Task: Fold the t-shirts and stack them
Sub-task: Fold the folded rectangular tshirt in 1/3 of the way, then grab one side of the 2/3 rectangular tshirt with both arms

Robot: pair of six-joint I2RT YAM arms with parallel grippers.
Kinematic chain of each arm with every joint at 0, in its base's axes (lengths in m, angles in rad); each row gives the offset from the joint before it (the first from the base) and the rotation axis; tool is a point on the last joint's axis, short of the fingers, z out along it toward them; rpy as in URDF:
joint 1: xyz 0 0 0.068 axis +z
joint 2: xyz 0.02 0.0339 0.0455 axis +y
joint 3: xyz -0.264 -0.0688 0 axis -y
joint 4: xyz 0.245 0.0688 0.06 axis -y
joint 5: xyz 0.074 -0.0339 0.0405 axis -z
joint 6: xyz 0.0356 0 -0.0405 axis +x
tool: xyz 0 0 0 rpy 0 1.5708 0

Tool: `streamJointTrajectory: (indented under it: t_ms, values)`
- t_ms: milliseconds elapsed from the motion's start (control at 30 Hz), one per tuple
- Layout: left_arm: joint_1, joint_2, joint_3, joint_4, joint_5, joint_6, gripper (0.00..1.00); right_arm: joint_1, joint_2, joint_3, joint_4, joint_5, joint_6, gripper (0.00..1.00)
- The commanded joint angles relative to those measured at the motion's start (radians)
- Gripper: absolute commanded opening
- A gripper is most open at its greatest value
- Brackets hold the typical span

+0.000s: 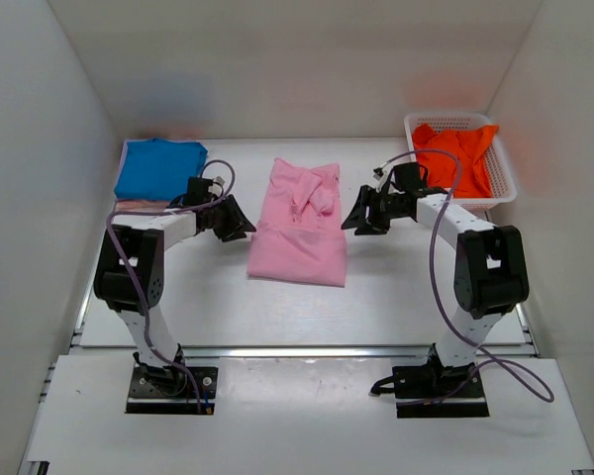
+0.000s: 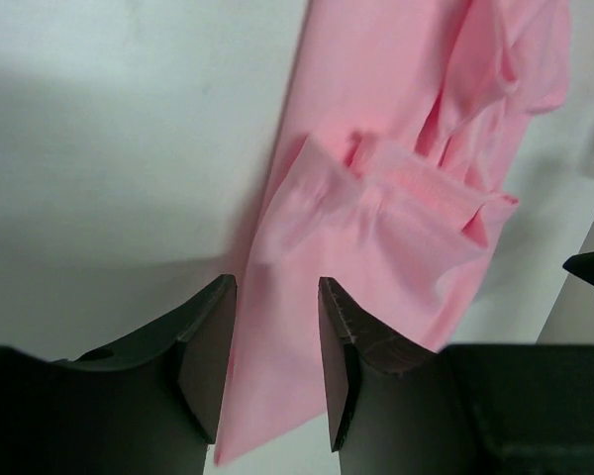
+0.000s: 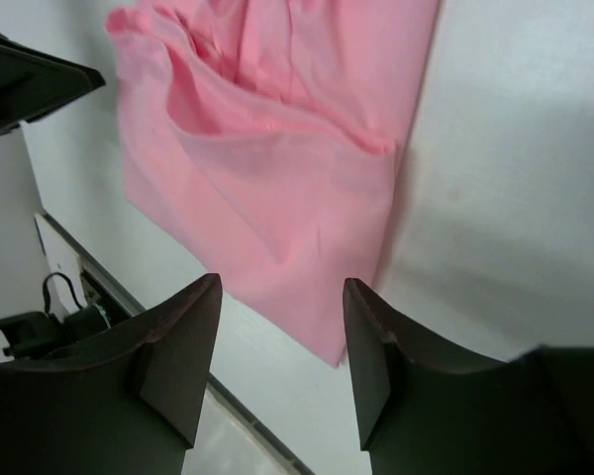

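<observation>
At mid-table, 1 light pink t-shirt (image 1: 297,223), partly folded into a long strip running far to near, with a sleeve bunched on top toward the far end and a wider, flatter panel at the near end. On either side of it, 2 grippers, both aimed inward at the cloth: left gripper (image 1: 236,220) just beside the shirt's left edge, right gripper (image 1: 361,216) just beside its right edge, the shirt between them. In the left wrist view, the shirt's left edge and near corner straight beyond the gap in the black fingers (image 2: 203,346); jaws parted by a moderate gap, empty, no cloth pinched. In the right wrist view, the shirt's right edge and near corner likewise beyond the fingertips; jaws spread somewhat wider, also empty. Contact with the fabric or with the table (image 1: 178,297): cannot tell for either gripper. Farther out, at least 3 more t-shirts, 4 in all: 1 bright blue t-shirt (image 1: 158,168), folded flat on top of 1 pinkish folded t-shirt at the far left of the table, just behind the left gripper and apart from the mid-table one; 1 orange t-shirt (image 1: 455,158), crumpled inside 1 white lattice basket (image 1: 506,178) at the far right corner, behind the right gripper. Nearest the camera, 2 arms, left arm (image 1: 129,267) and right arm (image 1: 490,272), bases bolted side by side at the near edge.
</observation>
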Motion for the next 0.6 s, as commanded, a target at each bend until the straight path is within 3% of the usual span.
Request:
streamJointTrajectory:
  t_ms: [0,167,267,367,567]
  values:
    - [0.010,-0.133,-0.101,0.025,0.018,0.022,0.50,0.025,-0.100,-0.108,-0.012,0.040,-0.024,0.50]
    - [-0.056,-0.309,-0.307,0.025,-0.115,0.019,0.52,0.077,-0.246,-0.377,0.129,0.095,0.078,0.54]
    - [-0.085,-0.390,-0.451,0.089,-0.163,-0.057,0.54,0.124,-0.320,-0.560,0.247,0.135,0.180,0.58]
    - [-0.118,-0.433,-0.523,0.160,-0.193,-0.123,0.54,0.161,-0.372,-0.636,0.341,0.176,0.267,0.59]
    - [-0.162,-0.383,-0.517,0.220,-0.273,-0.163,0.55,0.198,-0.306,-0.661,0.448,0.227,0.327,0.57]
